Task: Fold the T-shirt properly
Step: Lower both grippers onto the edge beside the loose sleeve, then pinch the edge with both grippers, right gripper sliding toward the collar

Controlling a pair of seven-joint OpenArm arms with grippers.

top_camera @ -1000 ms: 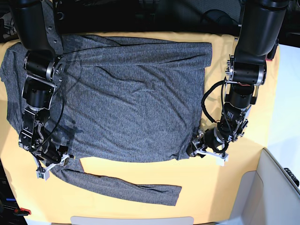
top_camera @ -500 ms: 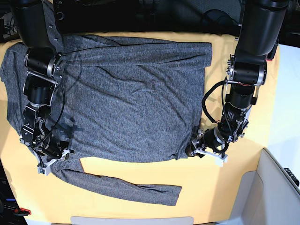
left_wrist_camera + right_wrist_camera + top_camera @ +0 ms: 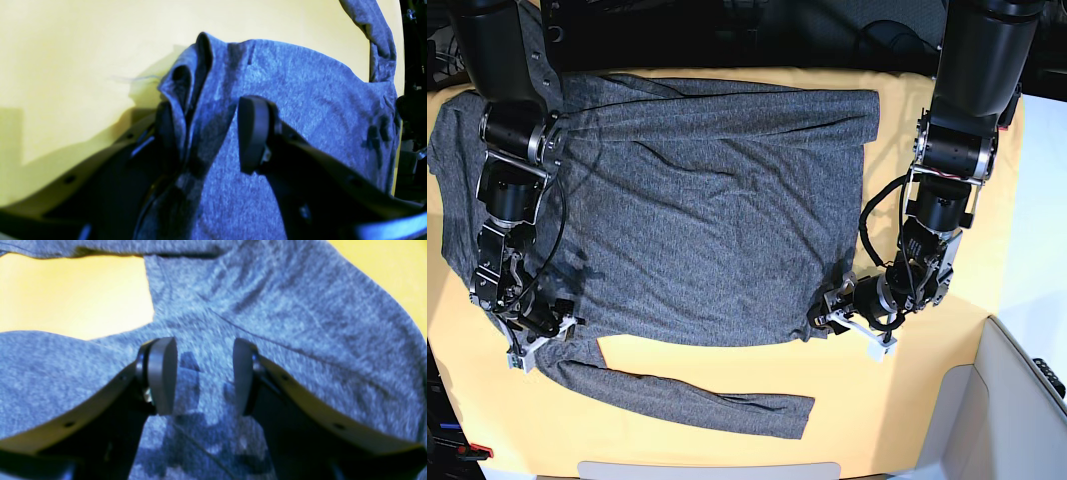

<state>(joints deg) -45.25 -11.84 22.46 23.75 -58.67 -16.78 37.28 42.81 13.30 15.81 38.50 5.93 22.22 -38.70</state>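
The dark grey T-shirt point(image 3: 707, 200) lies spread flat on the yellow table cloth point(image 3: 917, 420), with one long sleeve point(image 3: 687, 400) stretched along the front. My left gripper point(image 3: 852, 328) sits at the shirt's lower right corner. In the left wrist view its jaws point(image 3: 206, 133) stand wide, and the bunched hem corner point(image 3: 186, 83) lies loose against one finger point(image 3: 253, 133). My right gripper point(image 3: 539, 335) is at the lower left, where the sleeve meets the body. Its fingers point(image 3: 163, 373) are spread over flat fabric point(image 3: 300, 323) and pinch nothing.
A pale grey bin or panel point(image 3: 1017, 400) stands at the front right corner. Dark equipment point(image 3: 757, 30) runs along the table's far edge. The shirt's left side point(image 3: 442, 150) hangs near the table's left edge.
The left gripper has opened wider and shifted a little left and down at the hem corner. The right gripper has crept slightly up toward the shirt body, still open.
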